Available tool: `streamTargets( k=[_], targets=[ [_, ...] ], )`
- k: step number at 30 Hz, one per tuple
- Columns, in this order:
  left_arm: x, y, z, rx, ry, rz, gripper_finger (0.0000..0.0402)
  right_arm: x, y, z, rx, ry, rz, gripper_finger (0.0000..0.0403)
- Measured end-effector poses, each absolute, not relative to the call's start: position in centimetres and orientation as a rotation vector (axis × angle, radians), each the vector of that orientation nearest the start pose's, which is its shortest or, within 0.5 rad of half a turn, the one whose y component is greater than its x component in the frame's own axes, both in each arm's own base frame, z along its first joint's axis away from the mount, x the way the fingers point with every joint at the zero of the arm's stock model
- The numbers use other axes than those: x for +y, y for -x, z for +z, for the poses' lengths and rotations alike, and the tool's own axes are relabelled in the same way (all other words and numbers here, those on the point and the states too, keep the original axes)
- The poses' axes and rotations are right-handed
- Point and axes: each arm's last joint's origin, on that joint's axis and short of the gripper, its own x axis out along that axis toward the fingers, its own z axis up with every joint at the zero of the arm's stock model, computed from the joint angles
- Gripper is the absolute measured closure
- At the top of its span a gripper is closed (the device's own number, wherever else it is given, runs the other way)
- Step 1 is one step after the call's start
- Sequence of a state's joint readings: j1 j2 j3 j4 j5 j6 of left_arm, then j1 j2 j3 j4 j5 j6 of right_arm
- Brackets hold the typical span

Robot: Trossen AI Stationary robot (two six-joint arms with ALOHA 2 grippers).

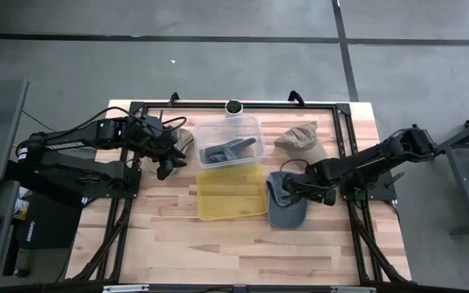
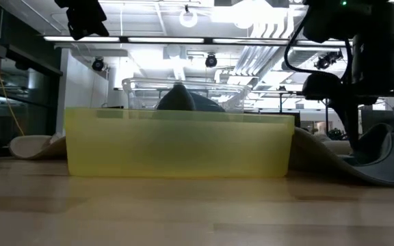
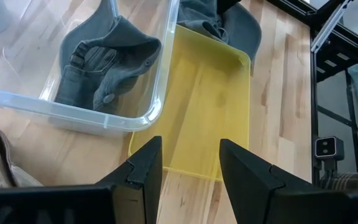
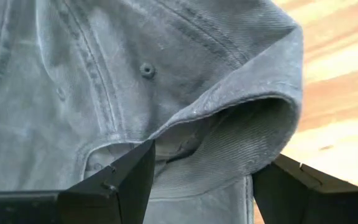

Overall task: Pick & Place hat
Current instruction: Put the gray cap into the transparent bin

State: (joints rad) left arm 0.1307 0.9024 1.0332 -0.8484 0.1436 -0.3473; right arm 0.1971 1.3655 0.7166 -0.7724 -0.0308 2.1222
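One dark grey hat (image 1: 228, 150) already lay in the clear plastic bin (image 1: 251, 124). The right gripper (image 4: 197, 180), fingers spread, straddled the grey denim cap (image 1: 286, 202) beside the empty yellow tray (image 1: 231, 195); lifting remained.

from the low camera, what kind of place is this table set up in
Probably a robotics lab or industrial workshop: exposed ceiling pipes and strip lights, a grey concrete floor, and a wooden table on a black metal frame carrying both arms.

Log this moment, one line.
right tool open at grey hat | left tool open, idle | yellow bin empty | clear bin holds hat
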Motion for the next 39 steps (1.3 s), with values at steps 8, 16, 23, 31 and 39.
streamTargets(
  k=[8, 16, 23, 31, 39],
  targets=[
    [1.7, -16.3, 33.9, 0.708, 0.431, 0.112, 0.0262, 3.0, -21.0, 16.6, 0.916, -1.565, -1.344, 0.0171],
    [1.7, -16.3, 33.9, 0.708, 0.430, 0.112, 0.0262, 2.7, -21.0, 16.6, 0.923, -1.555, -1.337, 0.0176],
    [1.7, -16.3, 33.9, 0.707, 0.430, 0.112, 0.0262, 2.7, -21.0, 16.6, 0.965, -1.555, -1.317, 0.0237],
    [1.7, -16.3, 33.9, 0.707, 0.430, 0.113, 0.0262, 2.8, -21.0, 16.6, 1.003, -1.552, -1.294, 0.0329],
    [1.8, -16.3, 33.9, 0.706, 0.428, 0.119, 0.0262, 2.9, -21.1, 16.6, 1.029, -1.532, -1.248, 0.0388]
  ],
)
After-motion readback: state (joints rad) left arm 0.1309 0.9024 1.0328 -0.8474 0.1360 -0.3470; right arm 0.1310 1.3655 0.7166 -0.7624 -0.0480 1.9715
